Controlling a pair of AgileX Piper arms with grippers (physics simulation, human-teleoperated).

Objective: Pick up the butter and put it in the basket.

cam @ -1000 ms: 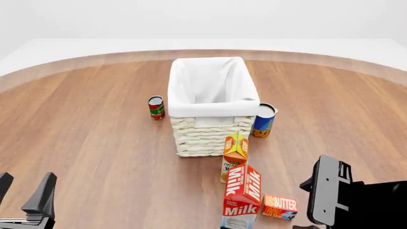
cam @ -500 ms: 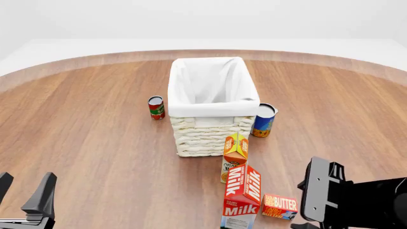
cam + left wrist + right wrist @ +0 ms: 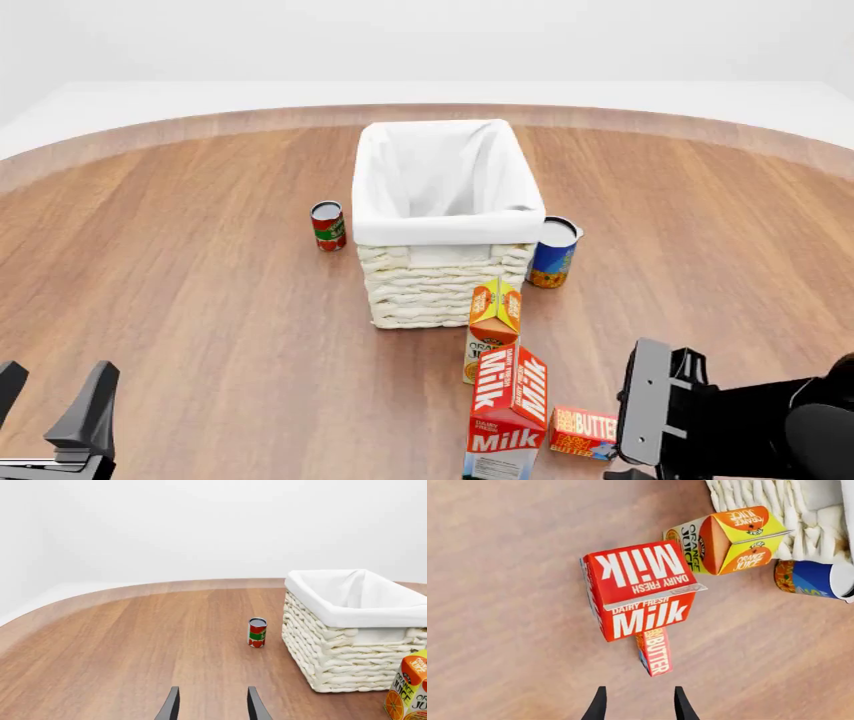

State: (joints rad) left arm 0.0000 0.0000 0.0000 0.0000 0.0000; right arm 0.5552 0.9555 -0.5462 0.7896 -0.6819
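Observation:
The butter [image 3: 583, 431] is a small flat red and orange box lying on the table at the near right, just right of the milk carton [image 3: 509, 410]. In the right wrist view the butter [image 3: 654, 651] lies ahead of my right gripper [image 3: 638, 707], whose fingers stand open and empty above it. From the front, my right gripper [image 3: 654, 410] hangs just right of the butter and partly covers its right end. The cream wicker basket [image 3: 434, 275] with white lining stands at mid-table. At the near left corner my left gripper [image 3: 51, 400] is open and empty, far from the butter.
An orange juice carton [image 3: 493, 318] stands between the milk carton and the basket. A blue can [image 3: 553, 252] sits at the basket's right side and a red can [image 3: 327, 226] at its left. The red can [image 3: 257, 632] and basket [image 3: 333, 650] show ahead of my left gripper [image 3: 212, 707].
My right gripper has moved left and lower, closing in on the butter and now covering its right end in the front view. The left arm has not moved.

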